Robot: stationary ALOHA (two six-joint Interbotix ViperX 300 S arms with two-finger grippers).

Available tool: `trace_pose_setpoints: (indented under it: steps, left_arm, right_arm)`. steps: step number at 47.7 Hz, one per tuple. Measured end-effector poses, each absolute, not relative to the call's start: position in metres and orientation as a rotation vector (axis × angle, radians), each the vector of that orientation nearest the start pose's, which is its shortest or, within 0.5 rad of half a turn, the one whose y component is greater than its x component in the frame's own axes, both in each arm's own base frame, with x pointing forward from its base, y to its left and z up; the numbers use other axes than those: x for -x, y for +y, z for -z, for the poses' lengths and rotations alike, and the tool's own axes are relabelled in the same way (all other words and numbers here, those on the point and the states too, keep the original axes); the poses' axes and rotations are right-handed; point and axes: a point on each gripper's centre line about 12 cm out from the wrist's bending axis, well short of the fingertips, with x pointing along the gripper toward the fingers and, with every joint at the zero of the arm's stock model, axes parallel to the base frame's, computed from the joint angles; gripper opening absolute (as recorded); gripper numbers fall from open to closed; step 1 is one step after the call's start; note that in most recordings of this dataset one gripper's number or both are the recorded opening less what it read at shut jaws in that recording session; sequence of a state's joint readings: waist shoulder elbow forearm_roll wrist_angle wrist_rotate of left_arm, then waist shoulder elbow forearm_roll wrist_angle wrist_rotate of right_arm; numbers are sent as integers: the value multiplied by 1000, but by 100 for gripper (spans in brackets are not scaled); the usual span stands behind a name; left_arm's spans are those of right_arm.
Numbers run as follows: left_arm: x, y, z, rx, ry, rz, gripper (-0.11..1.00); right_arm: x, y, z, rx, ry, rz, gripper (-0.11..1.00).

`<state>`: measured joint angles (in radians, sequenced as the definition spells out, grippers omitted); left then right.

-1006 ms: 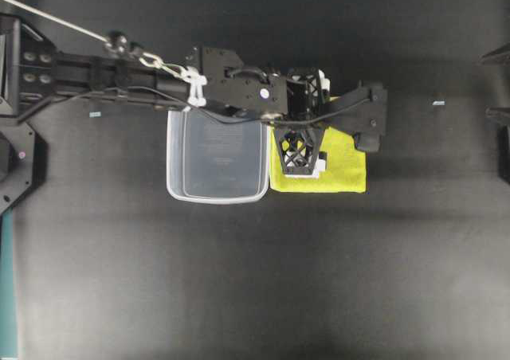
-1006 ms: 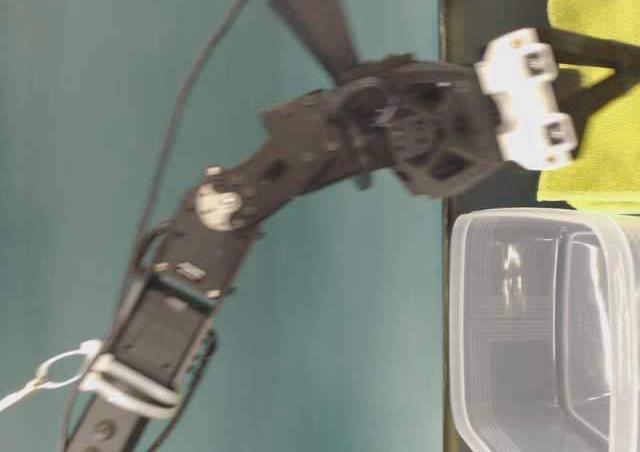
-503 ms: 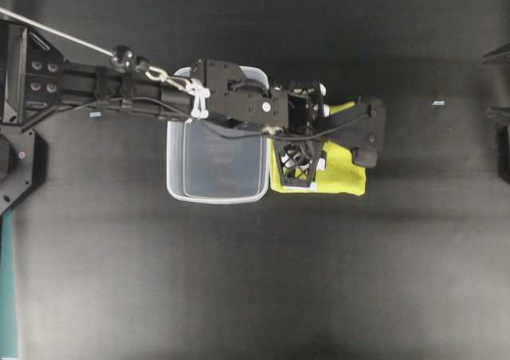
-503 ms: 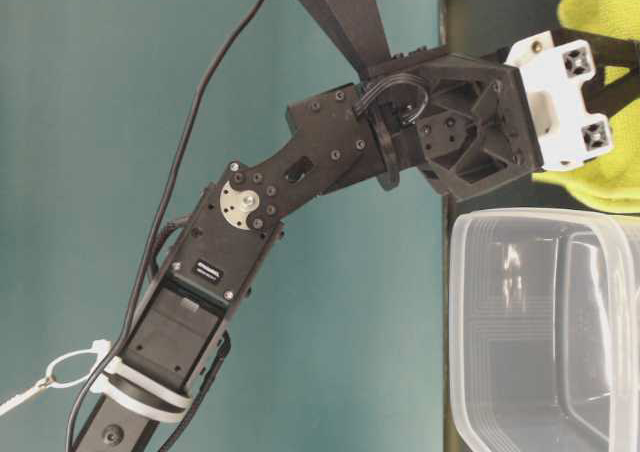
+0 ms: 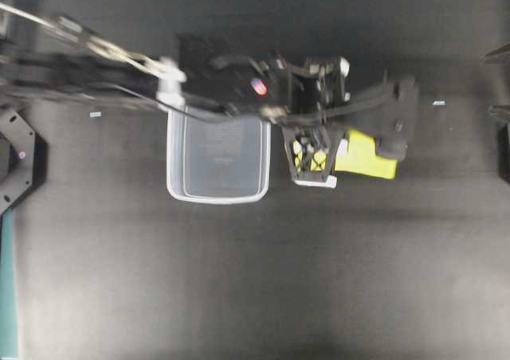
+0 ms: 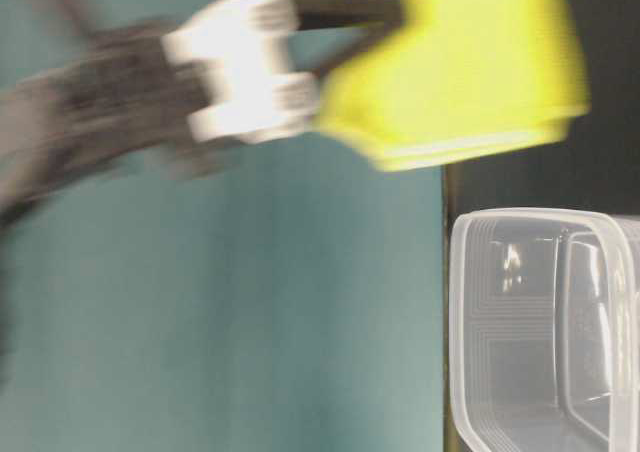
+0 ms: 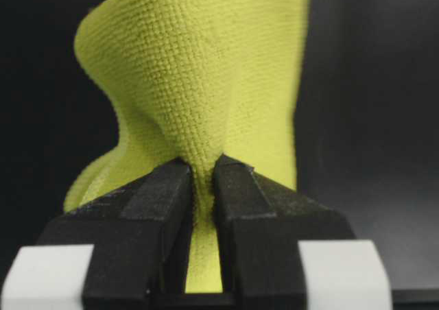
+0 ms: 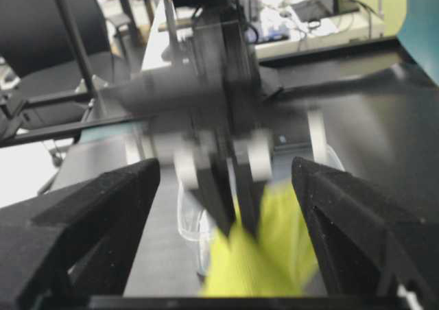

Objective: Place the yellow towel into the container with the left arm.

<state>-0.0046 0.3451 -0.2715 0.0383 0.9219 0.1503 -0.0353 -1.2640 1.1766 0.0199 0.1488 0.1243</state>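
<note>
My left gripper (image 5: 315,159) is shut on the yellow towel (image 5: 362,154) and holds it lifted off the black table, just right of the container (image 5: 217,198). In the left wrist view the black jaws (image 7: 201,169) pinch a fold of the towel (image 7: 206,84), which bunches up beyond them. The table-level view shows the towel (image 6: 460,72) in the air, apart from the clear empty tub (image 6: 540,322). My right gripper (image 8: 225,166) is open and empty, far from the towel (image 8: 267,262), facing the left arm.
The right arm shows only as pointed tips (image 5: 498,85) at the right edge of the overhead view. The left arm's base (image 5: 16,145) sits at the left edge. Small tape marks (image 5: 437,103) lie on the black table.
The left gripper has risen with the towel pinched in it; the towel has left the table and now hangs bunched. The left arm is blurred with motion. The container has not moved.
</note>
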Motion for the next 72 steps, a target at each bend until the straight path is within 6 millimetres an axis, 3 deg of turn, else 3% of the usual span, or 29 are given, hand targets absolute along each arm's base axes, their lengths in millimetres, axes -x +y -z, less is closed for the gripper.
trace_pose_setpoints:
  steps: [8, 13, 19, 32, 72]
  left_arm:
    - [-481, 2, -329, -173, 1026, 59, 7]
    - [-455, 3, -350, -169, 1055, 56, 7]
    - [-428, 8, -361, -163, 1065, 48, 7]
    - [-394, 17, -332, -168, 1105, 42, 7]
    - [-381, 19, -285, -189, 1131, 59, 7]
  right_arm:
    - [-148, -5, -294, -147, 56, 36, 75]
    - [-148, -5, -294, -145, 54, 36, 75]
    - [-148, -5, -294, -145, 56, 36, 75]
    - [-148, -5, -294, -147, 54, 36, 75]
    - [-148, -5, -294, -143, 51, 35, 75]
